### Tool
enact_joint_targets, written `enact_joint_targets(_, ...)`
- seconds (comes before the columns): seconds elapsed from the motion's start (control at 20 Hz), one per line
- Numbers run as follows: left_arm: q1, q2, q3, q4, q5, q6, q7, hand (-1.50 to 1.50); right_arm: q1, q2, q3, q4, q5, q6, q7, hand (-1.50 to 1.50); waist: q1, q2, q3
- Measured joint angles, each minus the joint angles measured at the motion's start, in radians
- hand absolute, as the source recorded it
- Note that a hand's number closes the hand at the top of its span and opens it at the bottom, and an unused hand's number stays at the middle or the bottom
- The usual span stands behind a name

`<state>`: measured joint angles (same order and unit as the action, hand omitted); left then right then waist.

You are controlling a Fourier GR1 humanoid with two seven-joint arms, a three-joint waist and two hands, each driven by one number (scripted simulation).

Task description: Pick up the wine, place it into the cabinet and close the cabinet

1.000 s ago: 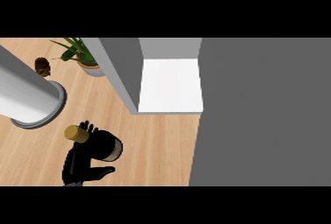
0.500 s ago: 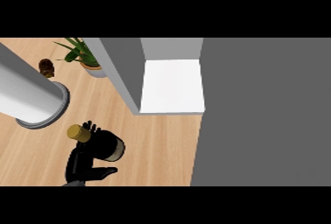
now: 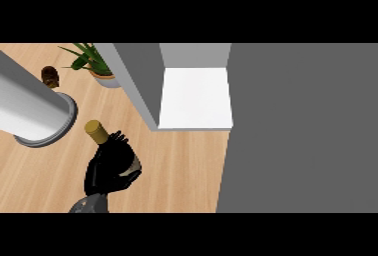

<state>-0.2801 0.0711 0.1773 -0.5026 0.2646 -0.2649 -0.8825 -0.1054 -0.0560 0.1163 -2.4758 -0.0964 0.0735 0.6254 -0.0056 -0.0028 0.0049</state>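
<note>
My left hand (image 3: 111, 167), at lower left of the frame, has its fingers curled round the wine (image 3: 112, 148). The bottle lies tilted in my grasp, its gold-capped neck pointing to the upper left, above the wooden counter (image 3: 181, 170); whether it is fully lifted clear I cannot tell. The cabinet (image 3: 196, 97) stands open at upper centre, its white shelf bare, its door (image 3: 136, 82) open to the right of the opening. My right hand is not in view.

Judgement: the pick-up step is still under way. The next move calls for carrying the bottle up and right, onto the shelf.
</note>
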Motion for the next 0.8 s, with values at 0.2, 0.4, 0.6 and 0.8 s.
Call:
enact_joint_targets(0.2,-0.014,0.001,0.008,0.003,0.022,-0.022,0.025,1.50,0.026,0.011,0.019,-0.001,0.005,0.004,-0.016,-1.50,0.001,0.000,-0.001)
enact_joint_targets(0.4,-0.046,-0.011,0.007,0.026,0.027,-0.033,0.032,1.50,0.009,0.015,0.033,0.004,0.013,-0.001,-0.005,-1.50,0.000,0.002,-0.003)
enact_joint_targets(0.6,-0.051,0.001,0.027,0.032,0.057,-0.047,0.058,1.50,0.004,0.003,-0.010,0.006,0.008,0.013,-0.011,-1.50,0.001,0.003,-0.004)
enact_joint_targets(0.8,-0.025,0.022,0.053,0.013,0.097,-0.061,0.091,1.50,0.026,0.009,0.000,-0.001,0.006,0.017,-0.016,-1.50,0.002,0.002,-0.005)
